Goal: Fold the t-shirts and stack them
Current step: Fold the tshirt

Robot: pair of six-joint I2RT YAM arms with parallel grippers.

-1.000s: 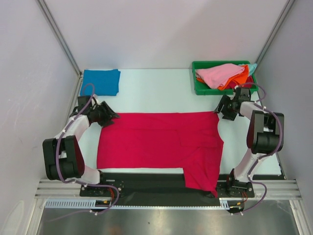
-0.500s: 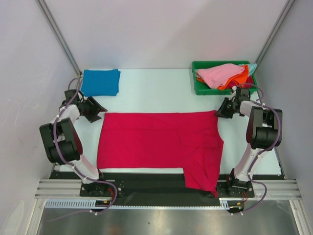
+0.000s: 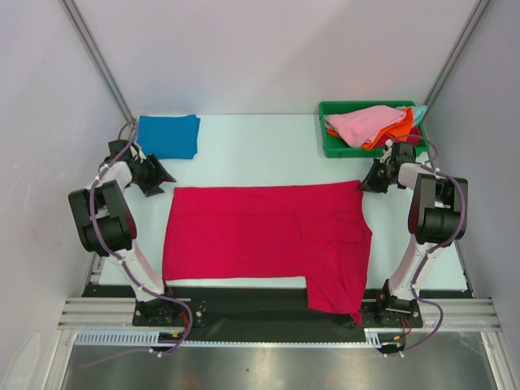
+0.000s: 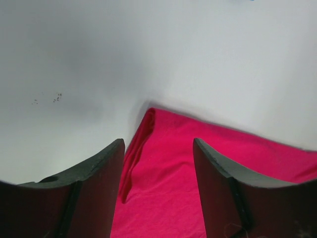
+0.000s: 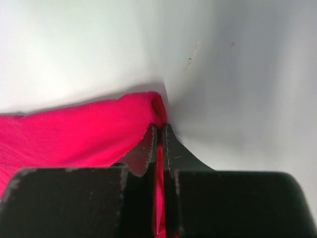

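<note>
Right gripper point(image 5: 159, 127) is pinched shut on one corner of the crimson t-shirt point(image 3: 260, 236). Left gripper point(image 4: 157, 141) is wide open and empty, with the opposite corner just ahead between its fingers. The shirt's long axis runs straight between them.

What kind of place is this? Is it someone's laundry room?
More likely a robot test booth than a home. The left arm and right arm are bolted to a white table, bare white walls close it in, and a red t-shirt lies spread out for folding.
</note>
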